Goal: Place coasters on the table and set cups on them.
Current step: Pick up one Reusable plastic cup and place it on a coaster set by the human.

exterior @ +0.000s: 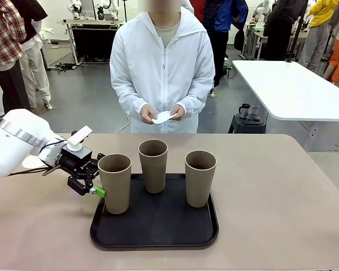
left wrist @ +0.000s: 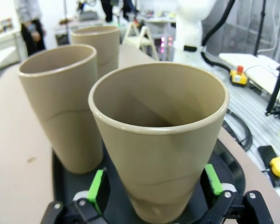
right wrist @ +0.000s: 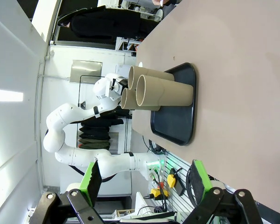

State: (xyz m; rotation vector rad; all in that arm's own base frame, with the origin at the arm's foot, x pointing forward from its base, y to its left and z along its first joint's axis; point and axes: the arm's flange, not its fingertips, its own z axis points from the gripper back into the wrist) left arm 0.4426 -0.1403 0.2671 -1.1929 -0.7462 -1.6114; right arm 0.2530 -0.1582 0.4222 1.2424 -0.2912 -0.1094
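My left gripper [left wrist: 154, 186], jaws released, straddles the cup nearest my left arm; recommendation: centre, close evenly, lift straight clear of the tray [exterior: 158, 226].

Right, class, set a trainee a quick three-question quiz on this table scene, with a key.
1. How many cups stand on the tray?
2. True or false: the left claw is open, with one finger on either side of a cup.
3. Where are the coasters? A in the person's hands; B in the left claw; C on the tray.
Key: 1 three; 2 true; 3 A.
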